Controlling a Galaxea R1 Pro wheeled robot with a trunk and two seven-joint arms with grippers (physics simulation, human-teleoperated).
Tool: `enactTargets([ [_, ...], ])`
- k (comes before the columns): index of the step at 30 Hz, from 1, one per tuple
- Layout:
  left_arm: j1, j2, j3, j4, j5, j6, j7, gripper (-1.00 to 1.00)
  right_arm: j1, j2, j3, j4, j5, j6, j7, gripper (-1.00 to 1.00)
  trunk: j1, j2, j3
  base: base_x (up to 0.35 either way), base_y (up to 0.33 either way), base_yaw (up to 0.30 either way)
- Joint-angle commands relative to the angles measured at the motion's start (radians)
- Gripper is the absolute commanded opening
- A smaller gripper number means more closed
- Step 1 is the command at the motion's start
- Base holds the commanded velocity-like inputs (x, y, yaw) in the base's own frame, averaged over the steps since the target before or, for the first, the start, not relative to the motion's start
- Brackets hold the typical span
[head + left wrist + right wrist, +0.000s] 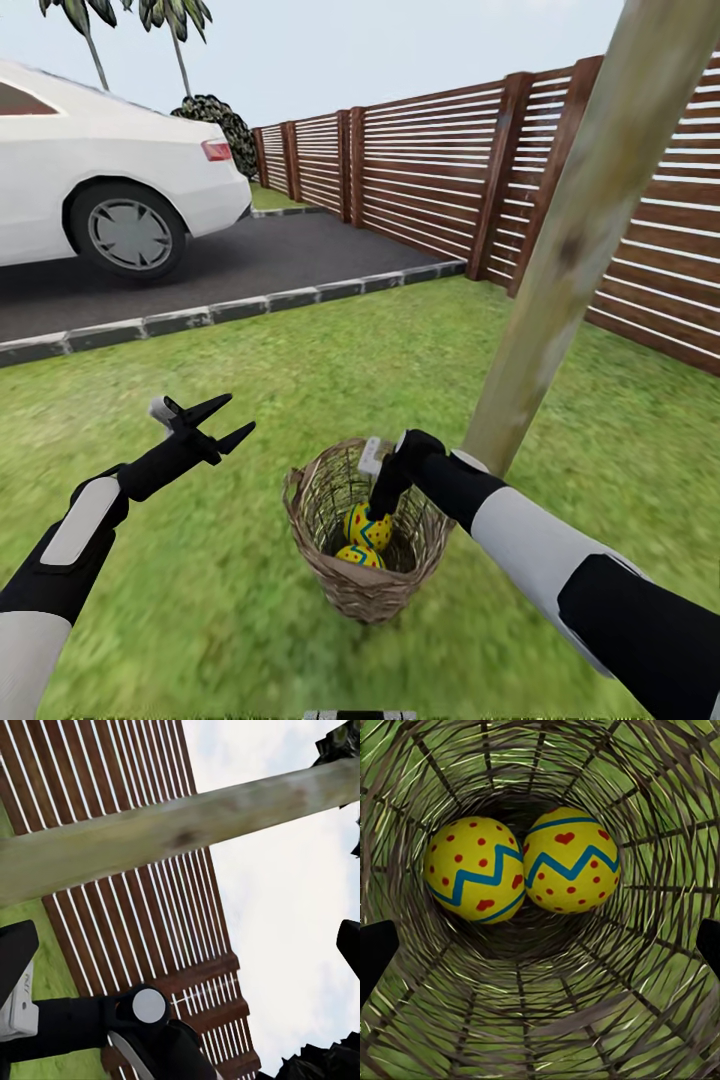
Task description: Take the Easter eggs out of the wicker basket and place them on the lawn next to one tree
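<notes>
R gripper (pixel 378 505) is down inside basket (pixel 330 580) by the tree (pixel 560 280), jaws wide, nothing held. 2 eggs (pixel 476 868) (pixel 570 860) left in it; 3rd can't tell. L gripper (pixel 222 420) wide, idle.

two eggs (pixel 474 870), one basket (pixel 330 580), one tree (pixel 570 260)

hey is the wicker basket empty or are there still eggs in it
Not empty. Two Easter eggs lie side by side at the bottom of the wicker basket, with the right claw reaching down inside it. A third egg is not visible.
</notes>
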Motion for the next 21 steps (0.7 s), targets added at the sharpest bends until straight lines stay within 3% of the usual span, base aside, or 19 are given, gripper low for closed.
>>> enactTargets([
  [1,-0.001,0.0,0.001,0.0,-0.001,0.004,-0.003,1.0,-0.001,0.0,0.0,-0.001,0.009,0.0,0.007,1.0,0.0,-0.001,-0.005,0.0,0.0,0.0],
  [21,-0.001,0.0,0.001,0.002,-0.001,0.004,-0.003,1.0,-0.002,0.0,0.004,-0.02,0.016,0.0,0.008,1.0,0.009,-0.005,-0.082,0.0,0.0,0.0],
])
